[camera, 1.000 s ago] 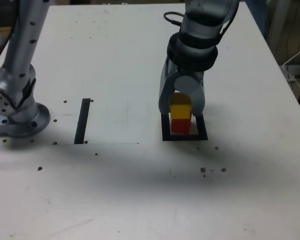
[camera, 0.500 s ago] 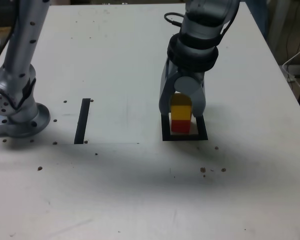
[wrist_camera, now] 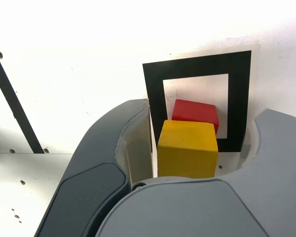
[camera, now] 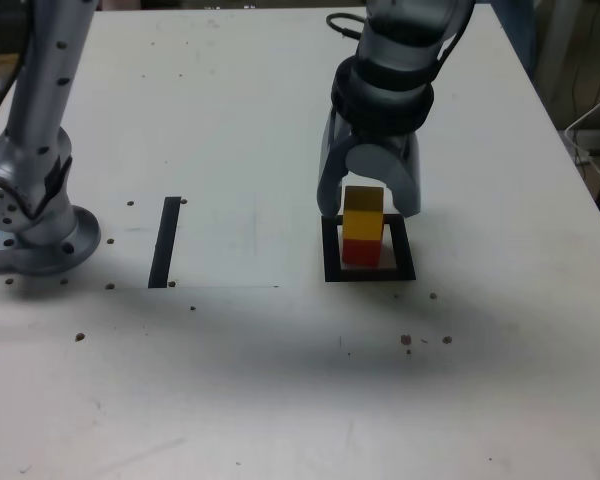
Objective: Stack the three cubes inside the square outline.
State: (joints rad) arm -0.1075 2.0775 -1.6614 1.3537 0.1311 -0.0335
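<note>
Tool (camera: 369,208) jaws stand apart over the square outline, one on each side of the yellow cube (wrist_camera: 187,150), with nothing clamped between them. The cube lies between the fingers but off-centre: the darker finger in the wrist view is just beside it, while the paler one leaves a wider gap. In the exterior view the tighter side is the left.

Beneath the yellow cube is the red cube (wrist_camera: 196,111), inside the square outline (wrist_camera: 239,101), with white showing around its base. The green cube is in neither view, so its place cannot be told.

Farther out on the tabletop (camera: 260,400), the straight black strip (camera: 165,242) lies well apart from the outline, on the exterior view's left.

The coming move probably turns on that narrow side gap: a lift straight up should clear the stack, whereas a sideways drift could drag the yellow cube off the red one.
</note>
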